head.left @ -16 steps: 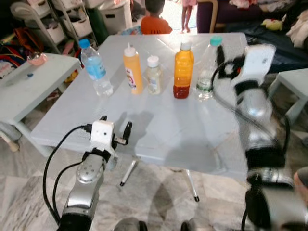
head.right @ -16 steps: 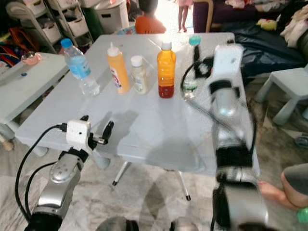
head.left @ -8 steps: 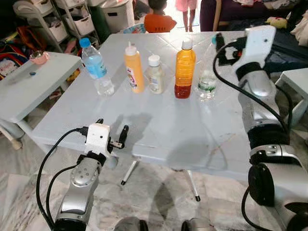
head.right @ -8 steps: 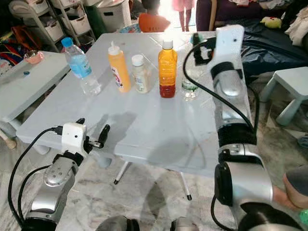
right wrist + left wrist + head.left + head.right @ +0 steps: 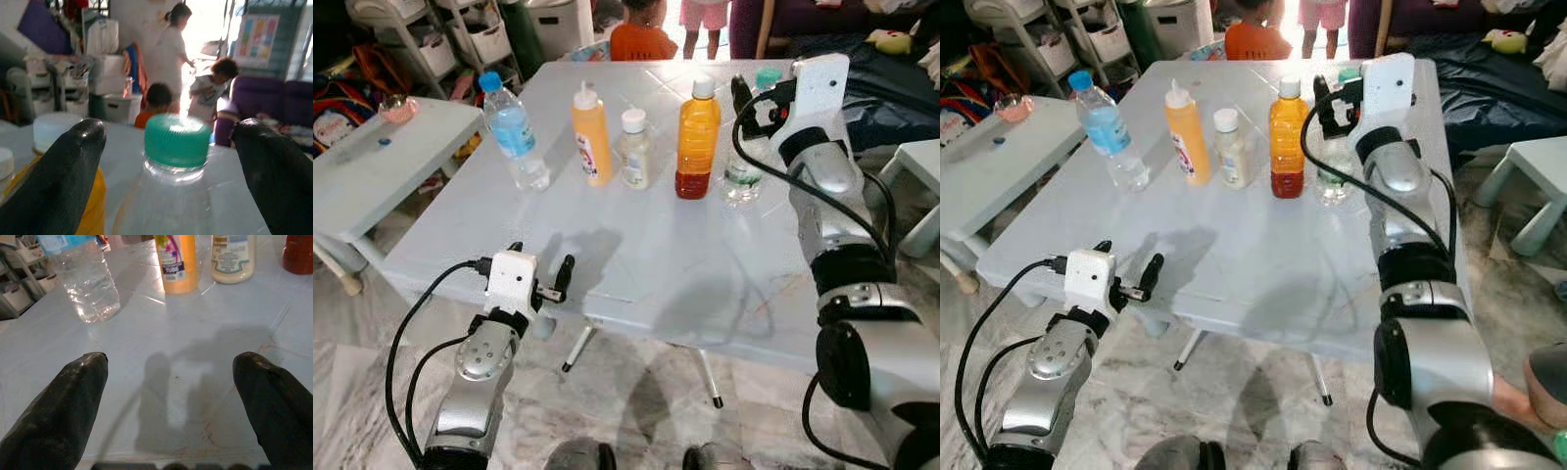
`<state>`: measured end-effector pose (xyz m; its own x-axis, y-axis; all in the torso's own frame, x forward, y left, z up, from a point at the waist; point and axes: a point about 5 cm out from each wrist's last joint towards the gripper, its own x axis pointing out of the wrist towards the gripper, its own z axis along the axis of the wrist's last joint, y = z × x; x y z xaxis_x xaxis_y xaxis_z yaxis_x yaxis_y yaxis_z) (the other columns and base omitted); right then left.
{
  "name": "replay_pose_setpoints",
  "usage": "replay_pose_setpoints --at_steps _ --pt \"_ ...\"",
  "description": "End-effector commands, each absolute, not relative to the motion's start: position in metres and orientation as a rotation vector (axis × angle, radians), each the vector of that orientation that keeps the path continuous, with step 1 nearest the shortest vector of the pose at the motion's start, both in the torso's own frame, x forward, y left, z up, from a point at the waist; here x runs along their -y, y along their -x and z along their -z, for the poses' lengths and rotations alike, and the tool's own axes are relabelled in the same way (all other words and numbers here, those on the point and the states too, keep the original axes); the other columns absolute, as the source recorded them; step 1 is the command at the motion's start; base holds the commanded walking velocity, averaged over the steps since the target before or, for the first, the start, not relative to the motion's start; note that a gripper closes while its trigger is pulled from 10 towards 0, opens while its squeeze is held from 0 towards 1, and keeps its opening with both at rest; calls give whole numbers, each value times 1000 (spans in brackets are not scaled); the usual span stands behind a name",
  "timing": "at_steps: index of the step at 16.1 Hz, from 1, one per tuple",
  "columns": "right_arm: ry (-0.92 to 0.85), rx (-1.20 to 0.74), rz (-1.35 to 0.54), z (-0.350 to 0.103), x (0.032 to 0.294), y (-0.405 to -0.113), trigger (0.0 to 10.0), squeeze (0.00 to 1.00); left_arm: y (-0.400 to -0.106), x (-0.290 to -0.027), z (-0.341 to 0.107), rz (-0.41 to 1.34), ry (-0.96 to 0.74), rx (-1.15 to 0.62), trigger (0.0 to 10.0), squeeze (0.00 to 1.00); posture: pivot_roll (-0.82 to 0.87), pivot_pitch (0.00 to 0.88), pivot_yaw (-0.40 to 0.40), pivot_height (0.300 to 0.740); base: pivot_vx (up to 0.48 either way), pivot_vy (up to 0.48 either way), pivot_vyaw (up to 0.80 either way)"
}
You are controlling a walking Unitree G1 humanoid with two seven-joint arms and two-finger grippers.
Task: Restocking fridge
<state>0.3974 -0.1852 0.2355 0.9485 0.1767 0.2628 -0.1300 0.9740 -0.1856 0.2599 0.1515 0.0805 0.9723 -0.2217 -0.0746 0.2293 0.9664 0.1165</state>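
Five bottles stand in a row across the far half of the white table [image 5: 646,255]: a blue-capped water bottle [image 5: 514,132], a yellow squeeze bottle [image 5: 591,137], a small white-capped bottle [image 5: 633,152], an orange juice bottle [image 5: 696,142] and a clear bottle with a teal cap [image 5: 742,171]. My right gripper [image 5: 168,128] is open at the clear bottle's neck, one finger on each side of the teal cap [image 5: 177,141], not touching it. My left gripper [image 5: 558,279] hovers open and empty at the table's front edge.
A low white side table [image 5: 372,166] with a pink bowl [image 5: 395,106] stands to the left. A white stool [image 5: 920,171] is at the right. People [image 5: 641,34] stand beyond the table's far edge. A person's leg [image 5: 1547,372] is on the floor at the lower right.
My right gripper has come in toward the teal-capped bottle and now straddles its cap. The camera shifted slightly. My left arm has stayed where it was.
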Motion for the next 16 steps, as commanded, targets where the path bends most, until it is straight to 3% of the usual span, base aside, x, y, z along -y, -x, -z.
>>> replay_pose_setpoints --at_steps 1,2,16 --pt "156 270 -189 -241 180 -401 5961 0 -259 -157 -82 215 -144 -64 10000 0 59 42 129 740 0 0 0" --pt "181 266 -218 -244 180 -403 0 0 -259 -157 -82 214 -142 -67 10000 0 59 42 129 740 0 0 0" --pt "244 211 -197 -247 190 -407 0 0 -262 -151 -79 218 -131 -79 10000 0 38 35 120 740 0 0 0"
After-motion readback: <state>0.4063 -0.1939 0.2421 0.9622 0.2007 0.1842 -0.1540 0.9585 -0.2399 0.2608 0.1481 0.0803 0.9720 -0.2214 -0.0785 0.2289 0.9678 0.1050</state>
